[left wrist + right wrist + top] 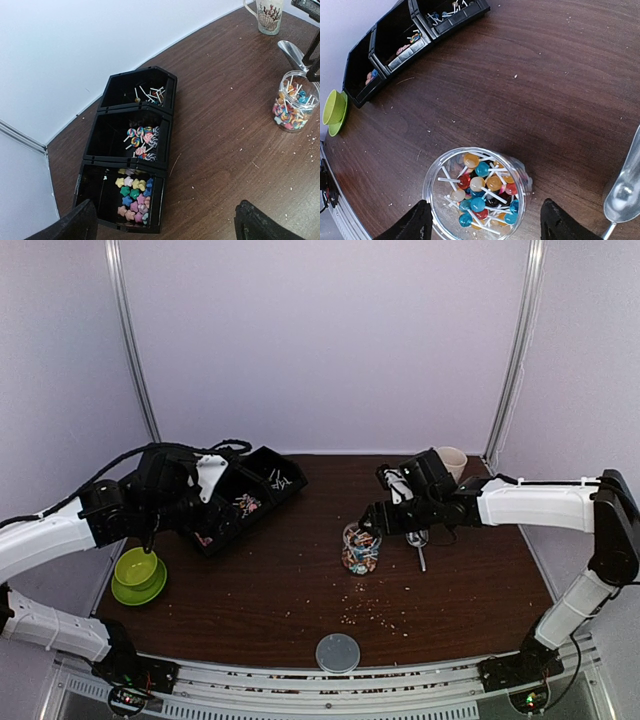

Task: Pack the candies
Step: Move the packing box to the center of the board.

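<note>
Now, take the jar (361,548) near mid-table as the marker. Far to its left sits a green bowl (138,570). Nearer, but well apart from the jar, lies the black tray (292,484). The left gripper (165,222) hovers above the tray with its fingers spread fully wide, holding nothing.

The candies (134,196) are split between two places. Star pieces, swirl lollipops and a few thin sticks lie in the tray's three bins, and a heap of round lollipops fills the jar.

The right gripper (485,222) straddles the jar, one finger on each side and wide apart. A strip of table shows between one finger and the glass, so I judge nothing is gripped. Just right of the jar lies a metal scoop (418,540), and beyond that stands a mug (452,462).

The step looks like taking hold of the nearly full jar. The next move calls for a square, gentle squeeze so it does not tip.

The left wrist view shows the tray's contents bin by bin, which the arm hides from above. Only the overhead view shows the grey lid (338,652), in front of the jar by the table edge.
</note>
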Controlling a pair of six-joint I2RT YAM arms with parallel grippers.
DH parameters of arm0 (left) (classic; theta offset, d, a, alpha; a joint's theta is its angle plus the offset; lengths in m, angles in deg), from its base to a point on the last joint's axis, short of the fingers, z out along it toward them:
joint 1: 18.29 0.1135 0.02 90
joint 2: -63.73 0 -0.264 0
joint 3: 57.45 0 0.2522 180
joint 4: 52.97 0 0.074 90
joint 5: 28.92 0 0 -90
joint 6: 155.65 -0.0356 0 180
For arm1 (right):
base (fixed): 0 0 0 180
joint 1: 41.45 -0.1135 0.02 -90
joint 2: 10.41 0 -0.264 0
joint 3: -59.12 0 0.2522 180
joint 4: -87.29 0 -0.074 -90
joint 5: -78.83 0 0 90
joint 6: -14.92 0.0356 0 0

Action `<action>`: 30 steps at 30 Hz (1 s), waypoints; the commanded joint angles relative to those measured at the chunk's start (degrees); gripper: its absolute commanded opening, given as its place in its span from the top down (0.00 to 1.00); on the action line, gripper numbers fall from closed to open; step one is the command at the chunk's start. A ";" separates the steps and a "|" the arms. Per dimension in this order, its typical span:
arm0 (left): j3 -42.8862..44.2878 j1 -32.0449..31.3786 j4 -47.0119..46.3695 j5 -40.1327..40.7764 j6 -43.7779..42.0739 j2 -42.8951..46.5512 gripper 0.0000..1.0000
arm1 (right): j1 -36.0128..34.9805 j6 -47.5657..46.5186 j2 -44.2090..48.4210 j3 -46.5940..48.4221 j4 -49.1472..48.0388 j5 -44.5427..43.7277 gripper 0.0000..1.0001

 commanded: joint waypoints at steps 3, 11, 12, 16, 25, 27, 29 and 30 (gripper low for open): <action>-0.03 0.32 -1.99 1.49 0.74 0.77 0.02 | -1.10 0.75 -1.96 1.48 1.12 5.35 0.26; 0.17 0.40 -1.73 1.97 0.75 0.27 0.02 | -4.84 1.20 -5.52 4.24 0.48 8.87 0.26; 0.17 0.35 -1.74 1.97 0.84 0.15 0.02 | -5.35 1.31 -6.04 4.93 0.43 9.24 0.26; 0.26 0.40 -1.55 2.02 0.90 -0.03 0.02 | -7.52 1.83 -8.29 7.75 -0.11 10.36 0.26; 0.26 0.40 -1.45 1.78 0.99 0.22 0.02 | -10.46 -1.49 -12.90 14.19 -1.11 13.29 0.22; 0.13 0.40 -1.41 1.71 1.00 0.30 0.02 | -11.08 -4.93 -11.74 14.49 0.80 10.59 0.15; 0.24 0.38 -1.20 1.80 1.11 0.30 0.02 | -11.46 -8.65 -9.18 13.02 2.02 8.21 0.01; 0.26 0.38 -1.11 1.80 1.08 0.32 0.02 | -11.63 -10.42 -7.70 11.65 2.32 7.36 0.00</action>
